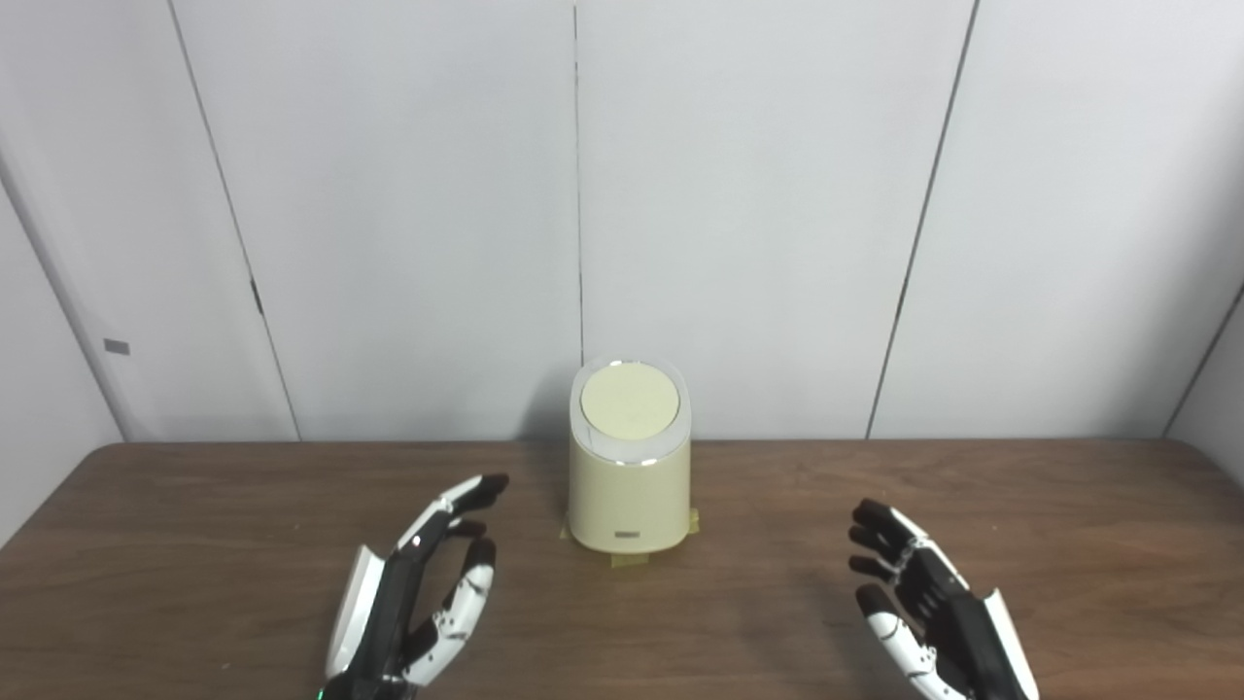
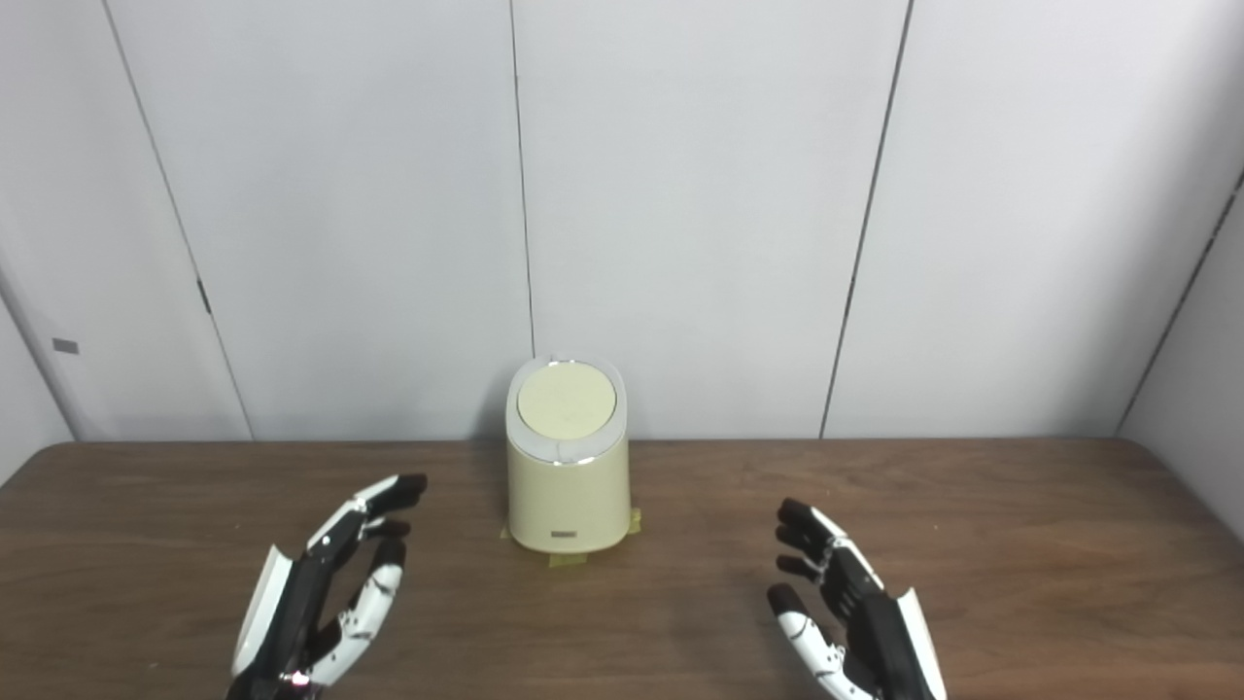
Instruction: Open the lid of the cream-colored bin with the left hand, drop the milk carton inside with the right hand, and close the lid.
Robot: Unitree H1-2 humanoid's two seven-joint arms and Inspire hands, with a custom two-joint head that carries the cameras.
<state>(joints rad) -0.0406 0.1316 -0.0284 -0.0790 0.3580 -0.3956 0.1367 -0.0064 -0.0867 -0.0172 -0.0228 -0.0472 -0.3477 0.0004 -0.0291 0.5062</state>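
A cream-colored bin (image 1: pixel 630 486) stands upright at the middle of the brown table (image 1: pixel 194 544), close to the back wall. Its round lid (image 1: pixel 628 401) lies flat and closed inside a white rim. My left hand (image 1: pixel 418 593) hovers well above the table, to the left of the bin and nearer to me, open with fingers spread and nothing in it. My right hand (image 1: pixel 918 603) mirrors it on the right side, also open and empty. Both hands are well apart from the bin. No milk carton shows in either view.
Strips of yellow tape (image 1: pixel 622 556) mark the bin's footing on the table. White wall panels (image 1: pixel 739 194) rise just behind the table's far edge. The table (image 2: pixel 1020 525) stretches wide on both sides of the bin.
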